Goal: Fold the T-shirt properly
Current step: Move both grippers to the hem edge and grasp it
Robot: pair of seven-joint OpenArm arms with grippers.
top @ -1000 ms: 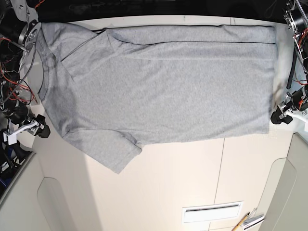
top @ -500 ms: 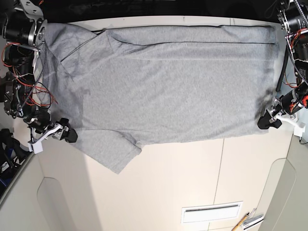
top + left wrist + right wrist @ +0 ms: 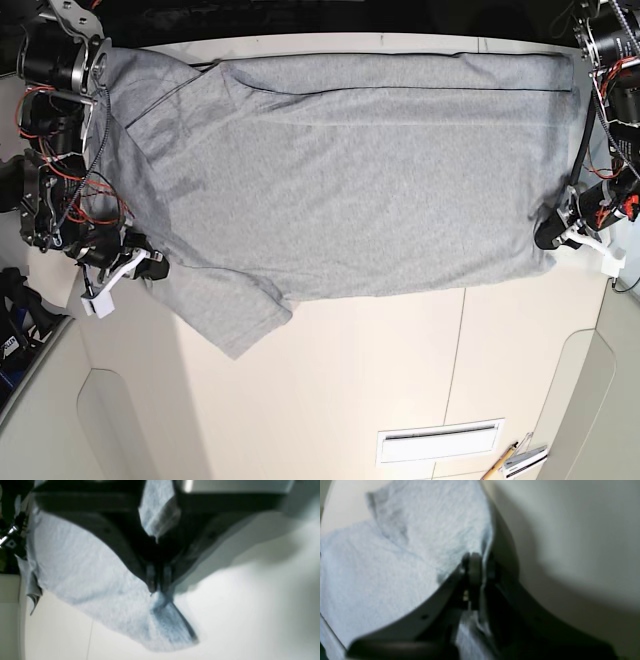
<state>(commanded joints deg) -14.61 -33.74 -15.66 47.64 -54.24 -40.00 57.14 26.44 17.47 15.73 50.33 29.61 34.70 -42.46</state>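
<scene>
T-shirt: the heather-grey T-shirt (image 3: 350, 180) lay spread flat across the far half of the cream tabletop (image 3: 400, 380), its length running side to side in the base view, plain side up, no lettering showing.
Fabric: fine mottled grey knit, mostly smooth, with soft creases near the collar end and a straight fold line along the far edge.
Sleeve: one short sleeve (image 3: 235, 315) stuck out toward the near side, lying flat on the tabletop, its hem cut at an angle.
Hem end: the shirt's straight bottom edge sat at the base view's right, close to the tabletop's edge.
Left gripper: the left gripper (image 3: 552, 235) was down at the near hem corner; in the left wrist view its fingers (image 3: 151, 578) were pressed together with a pinch of grey cloth (image 3: 160, 610) gathered right at the tips, the corner fanning out below them.
Right gripper: the right gripper (image 3: 155, 268) was at the shoulder edge, just above the sleeve; in the right wrist view its fingers (image 3: 475, 570) were closed tight on the shirt's edge, cloth (image 3: 395, 555) bunched up and rising beside them.
Sharpness: both wrist views were blurred, so the weave showed only as a pale bluish-grey haze.
Tabletop: pale, with a seam line running front to back and a white slotted vent (image 3: 440, 441) near the front edge.
</scene>
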